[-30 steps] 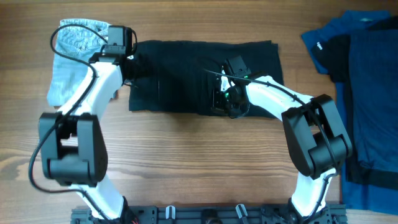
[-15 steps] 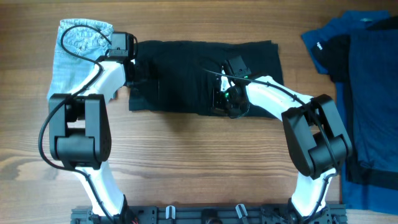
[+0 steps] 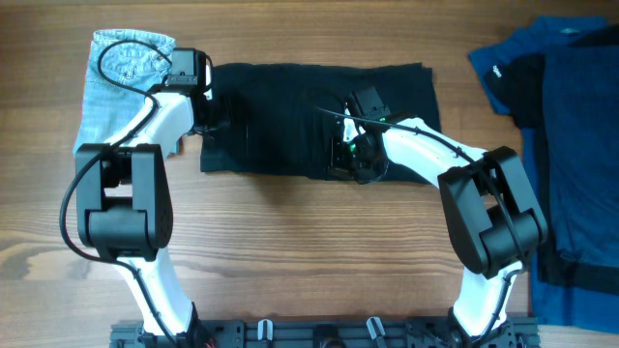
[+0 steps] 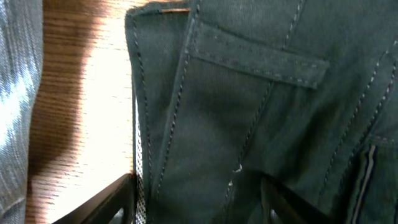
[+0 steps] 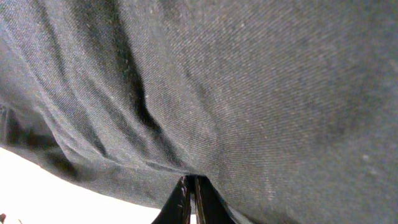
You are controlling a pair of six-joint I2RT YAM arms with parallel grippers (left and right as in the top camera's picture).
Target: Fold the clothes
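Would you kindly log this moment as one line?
left gripper: open, at black shorts edge | right gripper: shut on black shorts | denim: beside left arm

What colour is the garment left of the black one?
The garment is light blue, faded denim; the overhead view shows it best.

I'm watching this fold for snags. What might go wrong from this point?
1. The left gripper stands open across the stitched left edge of the black garment; closing there, it may catch only the top layer, so the fold drags unevenly.
2. The light-blue denim lies close beside that edge and might get caught too.
3. The right gripper is shut at mid-garment; whether it pinches fabric is unclear, so the cloth may slip or bunch.
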